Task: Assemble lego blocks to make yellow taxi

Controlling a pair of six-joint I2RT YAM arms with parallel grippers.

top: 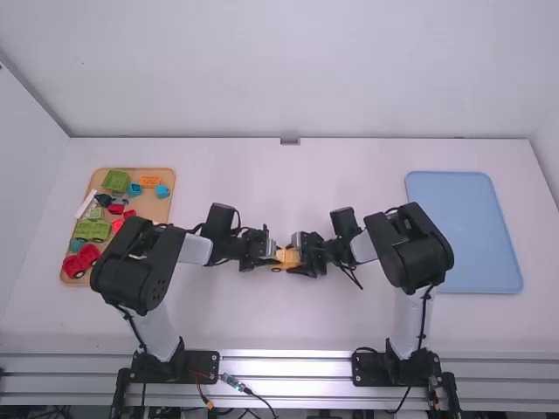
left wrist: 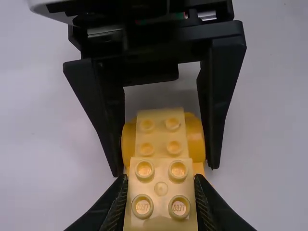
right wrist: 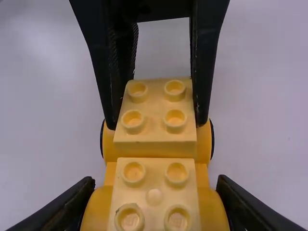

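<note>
Smooth white links [top: 194,250], bulky rounded black joints [top: 424,262], thin black cables [top: 424,314], flat black base plates [top: 371,371].

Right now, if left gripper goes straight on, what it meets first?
Probably the right gripper, just past the studded brick that the left gripper holds; the gap is hard to judge.

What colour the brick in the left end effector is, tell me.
The brick is pale yellow; the left wrist view shows it best.
</note>
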